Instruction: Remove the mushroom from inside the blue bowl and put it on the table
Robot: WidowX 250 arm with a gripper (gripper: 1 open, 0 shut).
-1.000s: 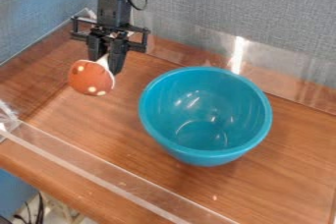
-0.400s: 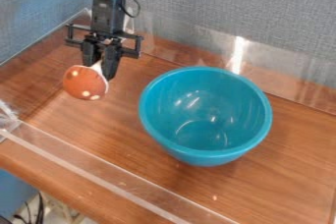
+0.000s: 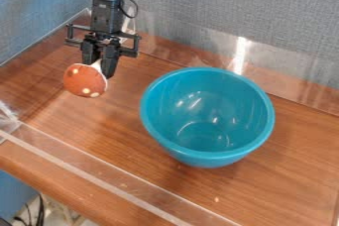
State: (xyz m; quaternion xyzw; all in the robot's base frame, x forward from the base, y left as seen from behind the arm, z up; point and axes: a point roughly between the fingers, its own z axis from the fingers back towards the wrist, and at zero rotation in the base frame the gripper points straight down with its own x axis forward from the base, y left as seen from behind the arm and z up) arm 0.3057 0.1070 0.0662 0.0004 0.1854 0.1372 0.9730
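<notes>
The mushroom (image 3: 86, 80), orange-brown cap with pale spots, hangs from my gripper (image 3: 102, 68) just above the table (image 3: 79, 131), left of the blue bowl (image 3: 207, 117). The black fingers are shut on the mushroom's upper end; its pale stem shows below them. The glossy turquoise bowl stands upright at mid-table and nothing shows inside it. The arm comes down from the top of the view, pointing steeply down.
A low clear acrylic wall (image 3: 93, 175) runs along the table's front edge, and another (image 3: 265, 56) along the back right. A grey-blue fabric panel stands behind the table. A wooden box edge (image 3: 34, 7) is at the far left.
The gripper has drifted a little left and down with the mushroom in it, away from the bowl. The bowl has not moved.
</notes>
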